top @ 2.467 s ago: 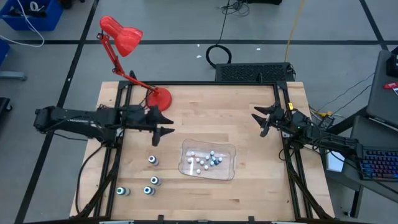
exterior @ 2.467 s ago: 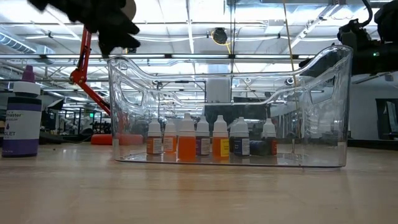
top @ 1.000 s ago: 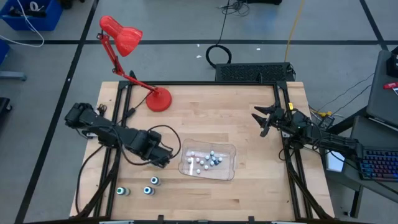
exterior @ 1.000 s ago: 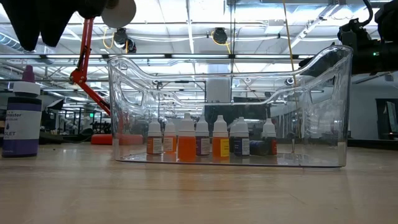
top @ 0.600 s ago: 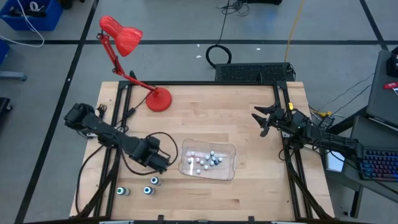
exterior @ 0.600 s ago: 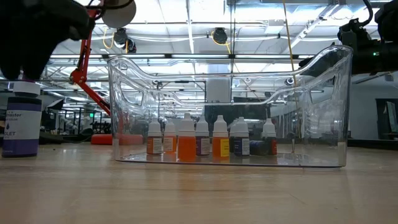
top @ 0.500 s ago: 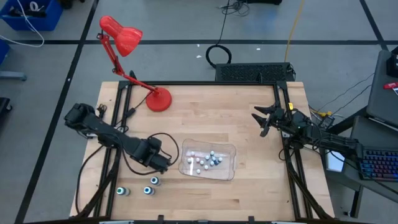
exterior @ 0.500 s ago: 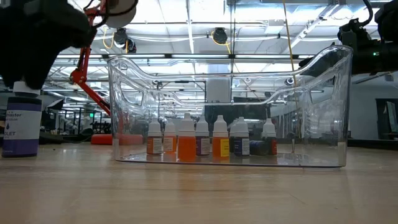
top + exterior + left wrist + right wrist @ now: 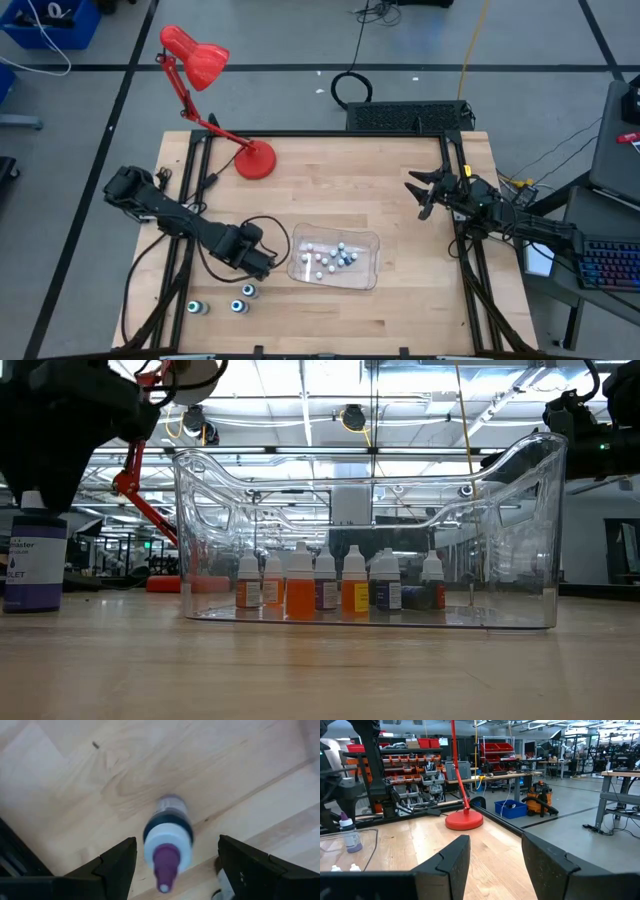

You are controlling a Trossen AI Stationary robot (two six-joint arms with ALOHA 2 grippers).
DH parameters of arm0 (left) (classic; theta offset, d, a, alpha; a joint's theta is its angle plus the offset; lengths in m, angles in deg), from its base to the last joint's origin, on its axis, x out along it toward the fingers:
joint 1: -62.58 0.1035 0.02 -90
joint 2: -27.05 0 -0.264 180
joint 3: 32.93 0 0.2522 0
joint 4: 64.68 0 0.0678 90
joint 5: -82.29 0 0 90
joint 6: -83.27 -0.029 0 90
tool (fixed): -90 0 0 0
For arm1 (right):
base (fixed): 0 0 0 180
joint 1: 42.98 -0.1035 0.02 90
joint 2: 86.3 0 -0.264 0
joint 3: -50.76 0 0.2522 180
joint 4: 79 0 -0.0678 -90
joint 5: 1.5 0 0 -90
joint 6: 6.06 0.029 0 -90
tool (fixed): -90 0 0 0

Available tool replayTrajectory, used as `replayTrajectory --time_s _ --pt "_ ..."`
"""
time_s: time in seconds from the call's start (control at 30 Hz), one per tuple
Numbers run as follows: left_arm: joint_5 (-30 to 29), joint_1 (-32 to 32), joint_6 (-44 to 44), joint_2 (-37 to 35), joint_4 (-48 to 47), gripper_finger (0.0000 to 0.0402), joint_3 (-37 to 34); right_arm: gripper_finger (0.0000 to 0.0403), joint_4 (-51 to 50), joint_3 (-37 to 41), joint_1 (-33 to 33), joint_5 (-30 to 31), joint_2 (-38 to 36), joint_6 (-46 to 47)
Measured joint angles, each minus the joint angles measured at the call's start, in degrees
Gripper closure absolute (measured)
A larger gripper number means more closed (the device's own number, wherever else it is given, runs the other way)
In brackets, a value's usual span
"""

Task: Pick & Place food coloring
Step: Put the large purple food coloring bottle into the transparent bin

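The left gripper (image 9: 258,263) is hanging low over the pale wooden table (image 9: 340,180), just beside the left edge of the clear plastic tray (image 9: 368,240), with its two dark fingers (image 9: 116,865) spread apart on either side of an upright purple-tipped, dark-labelled food coloring bottle (image 9: 167,837); neither finger is touching it, and bare wood is showing around the bottle on all sides. In the low view this bottle (image 9: 33,558) is standing on the table well left of the tray wall (image 9: 190,530), with the dark bulk of the left arm directly above it.

Three more teal-topped bottles (image 9: 241,305) are sitting near the front left corner of the table, close to its front edge, apart from one another. A cluster of tiny whitish bottles (image 9: 325,258) is standing inside the tray, in its middle, away from its walls.

The right gripper (image 9: 420,192) is waiting over the right side of the table, near the black frame rail, its fingers (image 9: 447,865) parted and holding nothing. Between it and the tray, open wood is lying free. A red desk lamp (image 9: 255,158) is standing at the back left, well apart from the tray
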Motion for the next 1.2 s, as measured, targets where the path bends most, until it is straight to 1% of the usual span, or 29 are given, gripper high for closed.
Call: replayTrajectory --time_s 0.17,0.6,1.2 --pt "-0.82 0.00 -0.98 0.00 -0.90 0.0121 1.35 0.0236 0.00 0.00 0.00 0.00 0.00 -0.01" --pt "-1.31 -0.15 -2.47 0.00 -2.49 0.0125 1.37 0.0236 0.00 0.00 0.01 0.02 0.00 -0.02" --pt "-1.33 -0.15 -2.67 0.00 -3.24 0.0228 1.28 0.0236 0.00 0.00 -0.01 0.00 0.00 -0.01"
